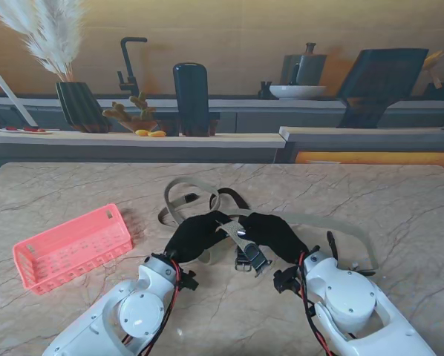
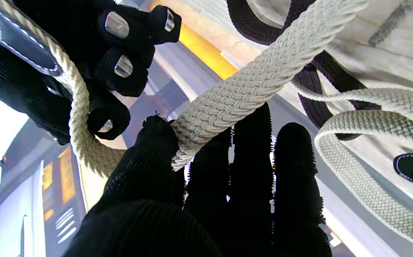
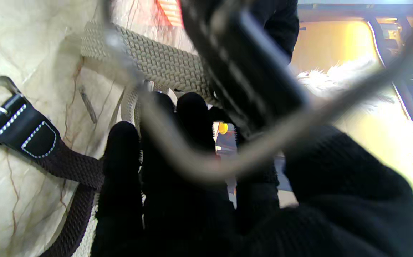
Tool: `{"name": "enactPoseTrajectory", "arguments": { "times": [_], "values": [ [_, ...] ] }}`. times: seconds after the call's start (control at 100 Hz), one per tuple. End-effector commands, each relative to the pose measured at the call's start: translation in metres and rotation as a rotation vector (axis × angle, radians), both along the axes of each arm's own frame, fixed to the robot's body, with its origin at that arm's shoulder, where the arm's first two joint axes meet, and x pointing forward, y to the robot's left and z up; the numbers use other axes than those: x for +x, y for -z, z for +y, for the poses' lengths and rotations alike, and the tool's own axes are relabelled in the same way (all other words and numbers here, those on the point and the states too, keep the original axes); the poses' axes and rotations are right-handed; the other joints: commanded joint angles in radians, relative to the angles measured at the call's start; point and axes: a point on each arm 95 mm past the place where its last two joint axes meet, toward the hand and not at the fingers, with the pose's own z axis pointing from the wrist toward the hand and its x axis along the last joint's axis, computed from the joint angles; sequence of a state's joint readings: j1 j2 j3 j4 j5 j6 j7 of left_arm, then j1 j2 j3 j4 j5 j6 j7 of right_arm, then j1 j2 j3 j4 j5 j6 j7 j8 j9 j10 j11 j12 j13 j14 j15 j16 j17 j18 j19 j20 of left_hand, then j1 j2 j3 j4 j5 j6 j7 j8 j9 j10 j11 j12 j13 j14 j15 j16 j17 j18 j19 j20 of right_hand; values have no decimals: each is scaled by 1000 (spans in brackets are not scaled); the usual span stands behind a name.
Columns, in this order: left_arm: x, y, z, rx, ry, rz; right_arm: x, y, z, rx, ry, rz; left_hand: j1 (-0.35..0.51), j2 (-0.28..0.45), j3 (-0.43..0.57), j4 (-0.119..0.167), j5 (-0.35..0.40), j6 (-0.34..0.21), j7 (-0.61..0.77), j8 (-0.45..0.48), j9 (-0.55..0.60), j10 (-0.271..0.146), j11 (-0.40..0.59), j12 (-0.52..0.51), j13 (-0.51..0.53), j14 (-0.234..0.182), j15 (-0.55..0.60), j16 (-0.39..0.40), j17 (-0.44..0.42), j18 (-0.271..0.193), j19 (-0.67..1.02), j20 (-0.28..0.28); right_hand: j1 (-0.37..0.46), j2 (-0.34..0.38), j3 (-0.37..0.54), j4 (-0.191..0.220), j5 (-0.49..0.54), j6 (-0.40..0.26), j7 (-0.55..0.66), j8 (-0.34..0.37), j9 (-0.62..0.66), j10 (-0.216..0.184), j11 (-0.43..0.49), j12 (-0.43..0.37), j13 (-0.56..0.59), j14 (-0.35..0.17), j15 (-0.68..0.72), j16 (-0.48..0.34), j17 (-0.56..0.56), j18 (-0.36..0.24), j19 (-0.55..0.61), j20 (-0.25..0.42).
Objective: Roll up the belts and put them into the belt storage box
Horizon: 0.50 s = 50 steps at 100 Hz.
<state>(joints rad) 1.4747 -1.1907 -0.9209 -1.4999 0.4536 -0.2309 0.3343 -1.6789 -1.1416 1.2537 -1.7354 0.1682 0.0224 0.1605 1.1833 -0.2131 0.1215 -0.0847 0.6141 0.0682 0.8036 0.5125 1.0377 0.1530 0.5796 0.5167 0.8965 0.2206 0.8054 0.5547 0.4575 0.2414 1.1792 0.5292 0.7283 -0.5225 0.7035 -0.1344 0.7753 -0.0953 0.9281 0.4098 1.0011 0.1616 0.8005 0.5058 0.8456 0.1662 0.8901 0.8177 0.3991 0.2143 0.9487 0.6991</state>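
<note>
Both my hands meet on the beige belt: the left hand pinches the strap, the right hand is part open by its buckle end, so the short held span runs left to right between them. The rest trails farther from me, tangled with the dark belt. The box sits well left of the belt, nearer my left hand, on the marble table.

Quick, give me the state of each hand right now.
Left hand: closing on the beige belt.
Right hand: part open on the beige belt, near its buckle end.
</note>
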Motion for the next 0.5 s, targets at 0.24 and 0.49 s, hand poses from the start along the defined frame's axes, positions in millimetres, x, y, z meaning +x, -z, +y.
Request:
{"name": "enactPoseTrajectory", "arguments": {
  "times": [0.24,0.49],
  "values": [
    [-7,-2,-1,-182,-28,167,-1,4,-2,-47,-49,-37,82,63,-34,29,-69,-75,120,215,-26,-29,185,256,2,-56,125,237,-52,20,51,42,-202,149,-152,74,-35,40,-305,132,-95,45,-117,-43,-101,4,-139,-62,-58,9,-63,0],
    [-9,-4,5,-292,-39,299,9,4,-5,-274,-65,-377,74,36,-39,30,9,-15,64,136,48,-33,196,285,66,-24,148,256,-18,53,89,62,-51,90,-98,32,-230,-152,-162,68,-195,-13,-195,-75,-128,-61,-242,-113,-58,-14,-135,26]
  ]
}}
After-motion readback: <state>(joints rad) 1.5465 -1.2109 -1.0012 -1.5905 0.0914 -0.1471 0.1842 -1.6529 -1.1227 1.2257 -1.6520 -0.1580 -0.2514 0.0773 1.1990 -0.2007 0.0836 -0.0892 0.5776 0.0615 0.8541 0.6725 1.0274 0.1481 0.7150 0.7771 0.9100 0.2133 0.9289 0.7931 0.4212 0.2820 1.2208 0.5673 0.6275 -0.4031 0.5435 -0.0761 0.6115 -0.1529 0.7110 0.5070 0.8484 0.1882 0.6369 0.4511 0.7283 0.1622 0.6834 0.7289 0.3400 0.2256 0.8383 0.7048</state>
